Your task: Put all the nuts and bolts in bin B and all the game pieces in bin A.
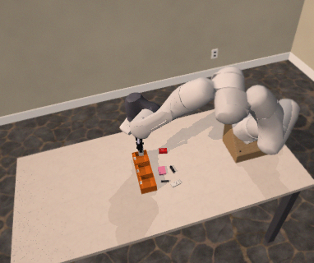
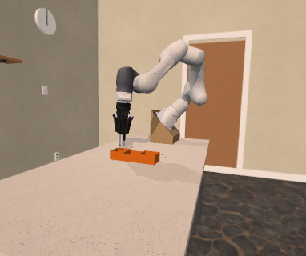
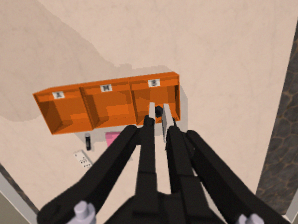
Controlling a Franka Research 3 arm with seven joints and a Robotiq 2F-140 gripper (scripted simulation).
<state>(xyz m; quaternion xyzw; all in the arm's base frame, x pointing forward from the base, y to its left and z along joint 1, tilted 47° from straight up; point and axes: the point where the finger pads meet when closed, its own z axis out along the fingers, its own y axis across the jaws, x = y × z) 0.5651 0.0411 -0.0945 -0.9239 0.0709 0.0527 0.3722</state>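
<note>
Looking down the wrist, you see the orange bins (image 3: 75, 107) at ten o'clock; your gripper (image 3: 160, 120) is pinched nearly shut on a small dark piece (image 3: 159, 110) (too small to identify) over the rightmost compartment.

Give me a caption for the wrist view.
Gripper holding a small dark piece above the orange bin tray's end compartment.

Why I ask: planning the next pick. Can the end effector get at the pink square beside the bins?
Probably, but not yet: the pink square lies uncovered beside the orange bins, yet the end effector is shut on a small dark piece.
</note>
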